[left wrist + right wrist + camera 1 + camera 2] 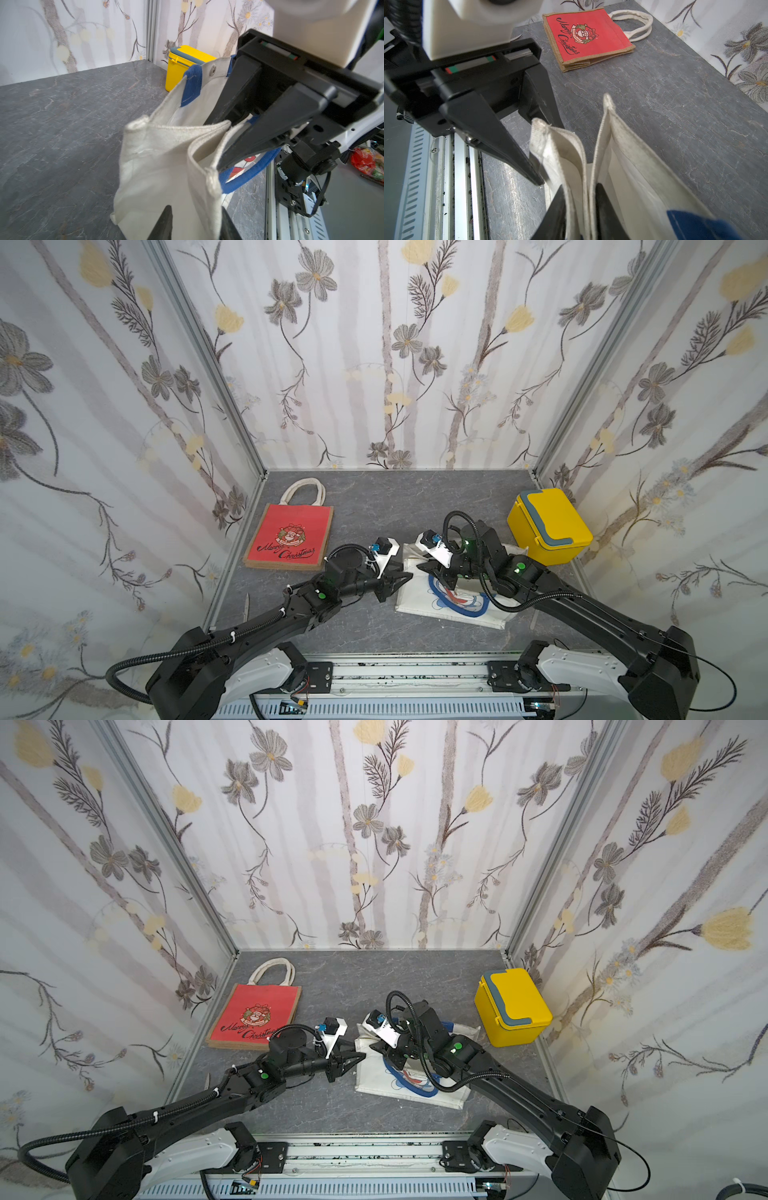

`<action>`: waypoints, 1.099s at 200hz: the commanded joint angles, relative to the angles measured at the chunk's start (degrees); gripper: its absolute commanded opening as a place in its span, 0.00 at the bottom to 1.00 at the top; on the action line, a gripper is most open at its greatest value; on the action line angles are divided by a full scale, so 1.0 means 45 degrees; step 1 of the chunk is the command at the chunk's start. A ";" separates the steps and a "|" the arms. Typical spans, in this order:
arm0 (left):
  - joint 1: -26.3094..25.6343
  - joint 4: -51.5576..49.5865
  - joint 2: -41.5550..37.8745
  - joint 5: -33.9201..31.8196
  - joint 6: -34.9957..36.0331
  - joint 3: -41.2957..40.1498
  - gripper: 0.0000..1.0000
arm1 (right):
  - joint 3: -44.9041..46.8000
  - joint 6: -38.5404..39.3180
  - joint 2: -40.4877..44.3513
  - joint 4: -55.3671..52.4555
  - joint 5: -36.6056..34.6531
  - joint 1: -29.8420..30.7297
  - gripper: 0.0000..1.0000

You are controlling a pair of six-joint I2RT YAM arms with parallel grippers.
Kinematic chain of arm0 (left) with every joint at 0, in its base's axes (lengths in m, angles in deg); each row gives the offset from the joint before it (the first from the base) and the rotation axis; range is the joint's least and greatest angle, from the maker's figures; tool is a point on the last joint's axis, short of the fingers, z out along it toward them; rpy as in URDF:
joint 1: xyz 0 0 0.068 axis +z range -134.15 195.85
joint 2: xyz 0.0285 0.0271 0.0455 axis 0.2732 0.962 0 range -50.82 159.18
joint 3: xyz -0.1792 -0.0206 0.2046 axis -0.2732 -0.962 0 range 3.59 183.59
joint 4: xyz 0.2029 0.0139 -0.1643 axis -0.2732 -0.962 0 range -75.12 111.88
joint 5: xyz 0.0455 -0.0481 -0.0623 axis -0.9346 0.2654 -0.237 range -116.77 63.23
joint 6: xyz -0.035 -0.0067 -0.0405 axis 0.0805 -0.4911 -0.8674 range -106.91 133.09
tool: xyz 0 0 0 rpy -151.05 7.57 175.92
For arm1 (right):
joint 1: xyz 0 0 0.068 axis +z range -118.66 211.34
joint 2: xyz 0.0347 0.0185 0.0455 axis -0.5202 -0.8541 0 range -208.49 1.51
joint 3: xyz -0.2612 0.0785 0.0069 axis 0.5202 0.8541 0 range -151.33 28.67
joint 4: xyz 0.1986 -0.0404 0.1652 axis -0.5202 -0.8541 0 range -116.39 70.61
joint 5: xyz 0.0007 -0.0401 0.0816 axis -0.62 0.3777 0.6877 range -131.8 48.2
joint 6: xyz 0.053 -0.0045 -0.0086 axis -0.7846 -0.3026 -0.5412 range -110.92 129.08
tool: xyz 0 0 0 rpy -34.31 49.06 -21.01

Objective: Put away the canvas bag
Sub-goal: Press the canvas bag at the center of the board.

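The canvas bag (457, 605) (411, 1088) is white with blue handles and a cartoon print, and lies on the grey tabletop right of centre. Both grippers meet at its far left corner. In the right wrist view my right gripper (580, 187) is partly open, closing on folded layers of the canvas bag (629, 166) near its mouth. In the left wrist view my left gripper (196, 209) stands open, its fingers apart with the canvas bag (162, 162) cloth loose between them. In both top views the left gripper (405, 577) (359, 1056) points at the bag's corner, close to the right gripper (424, 568) (376, 1046).
A red Christmas bag (291, 537) (255, 1017) (585, 35) with white handles lies flat at the back left. A shut yellow box (548, 526) (513, 1006) (182, 64) with a grey handle stands at the right, by the wall. Flowered walls close three sides; a metal rail (407, 676) runs along the front.
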 commanded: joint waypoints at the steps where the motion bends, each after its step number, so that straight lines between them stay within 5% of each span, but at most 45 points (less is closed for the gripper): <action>1: 0.0009 0.0120 -0.0151 -0.0968 0.0804 -0.0155 0.52 | 0.0001 -0.0039 0.0129 0.0043 -0.0041 0.0001 0.25; 25: 0.0009 0.0468 -0.0111 -0.1950 0.1437 -0.0280 0.74 | 0.0137 -0.0207 0.0314 -0.0054 0.0245 0.0001 0.25; 41: 0.0009 0.0639 0.0213 -0.2344 0.1927 -0.0138 0.99 | 0.0139 -0.0220 0.0433 -0.0244 0.0547 0.0001 0.25; 132: -0.0011 0.2169 0.1977 0.0677 0.2590 0.0634 1.00 | -0.0107 -0.0002 0.0287 -0.0942 0.1232 -0.0019 0.28; 220: -0.0016 0.2143 0.1643 0.0233 0.1620 0.0193 0.38 | -0.0232 -0.0083 0.1197 -0.1302 -0.0382 -0.0058 0.59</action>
